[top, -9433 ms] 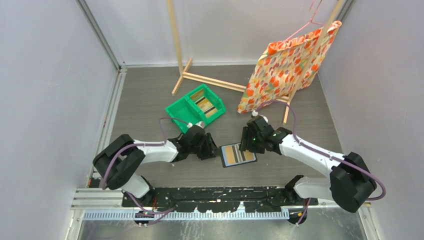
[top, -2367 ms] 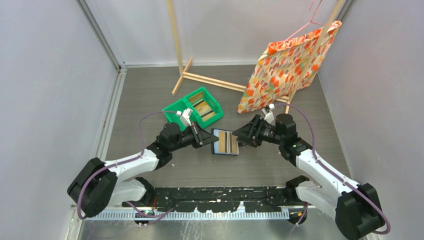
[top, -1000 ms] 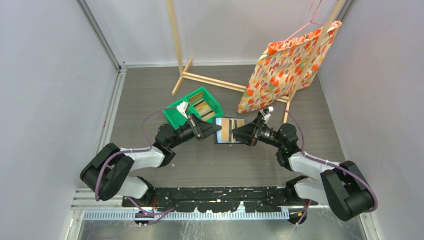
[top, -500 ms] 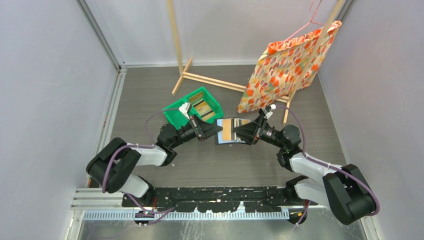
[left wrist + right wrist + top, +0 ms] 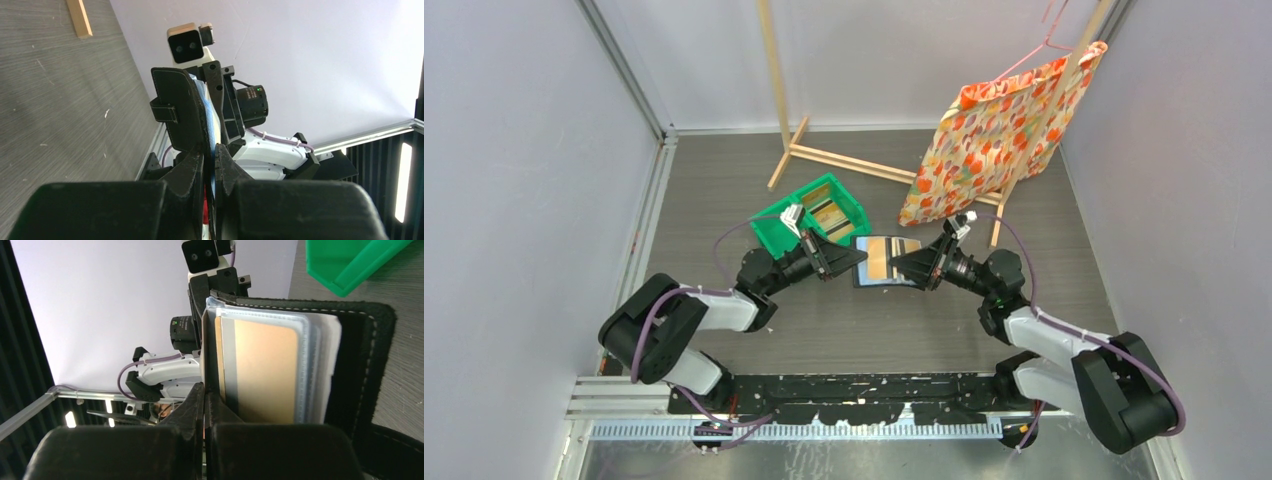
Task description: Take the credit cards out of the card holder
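Right wrist view: right fingers (image 5: 194,410) are pinched shut at the edge of the credit card (image 5: 265,370) in the card holder (image 5: 360,365), which left fingers (image 5: 192,167) clamp aloft beside the green bin (image 5: 774,228). If they grip the clear sleeve (image 5: 310,365) too, pulling could wrench the holder free.

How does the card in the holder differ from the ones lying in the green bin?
The sleeved card sits behind clear plastic in the card holder, raised off the table; the loose cards lie uncovered in one compartment of the green bin, down on the table. The sleeved card shows a grey stripe along one edge; the loose cards show a dark stripe. Both are tan-orange rectangles.
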